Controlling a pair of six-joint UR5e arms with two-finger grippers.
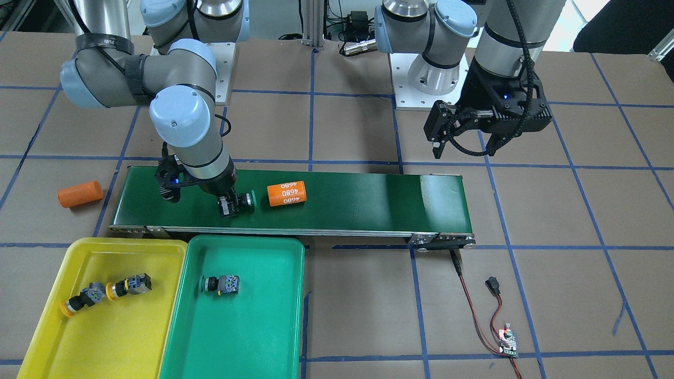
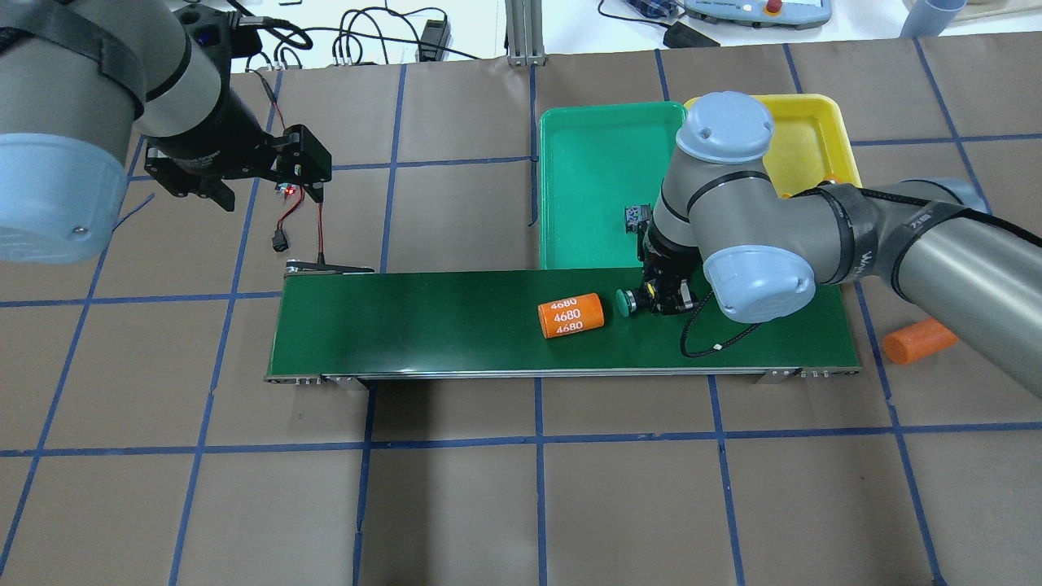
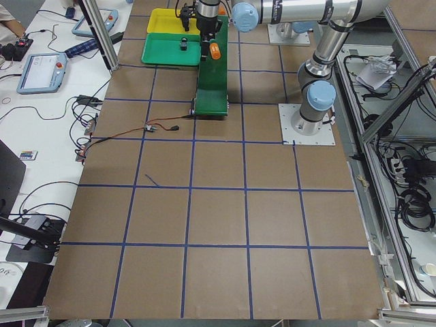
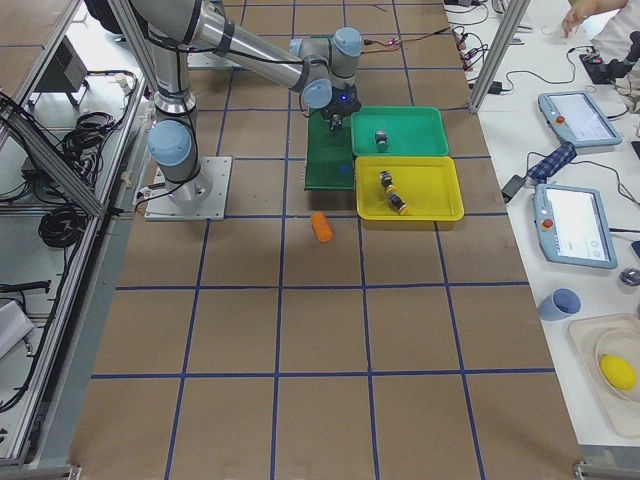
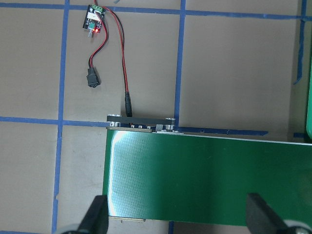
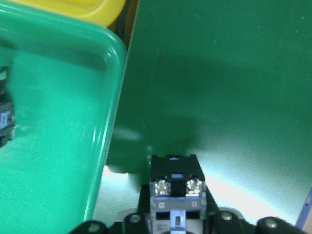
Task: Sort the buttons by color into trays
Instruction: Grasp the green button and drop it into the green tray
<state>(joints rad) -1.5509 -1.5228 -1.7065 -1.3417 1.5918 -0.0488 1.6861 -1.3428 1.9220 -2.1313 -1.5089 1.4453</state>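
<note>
Noting a table (image 1: 358,305) covered in matte brown sheeting, gridded with blue tape, with benches carrying teach pendants (image 3: 41,71) along the left edge of the left-side view. Recording a long, dark-green, finely textured conveyor belt (image 1: 368,200) with metal side rails across the middle of the front-facing view. Finding the right gripper (image 1: 231,206) at the belt's left-centre, fingers closed around the black-and-grey body of a green button (image 1: 247,200), round cap pointing right toward a glossy orange cylinder (image 1: 286,194) printed 4680; not telling whether the button is lifted off the belt. Logging the left gripper (image 5: 178,217) at upper right, hanging wide open and holding nothing. Seeing two smooth, shallow, round-cornered plastic trays at lower left, side by side: the green tray (image 1: 247,337) holding a second green button (image 1: 221,285), the yellow tray (image 1: 105,342) holding one yellow button (image 1: 79,301) just beside another yellow button (image 1: 130,286). Noting a plain orange cylinder (image 1: 80,193) on the sheeting left of the belt, and a small circuit board (image 1: 508,342) with red and black leads at lower right.
</note>
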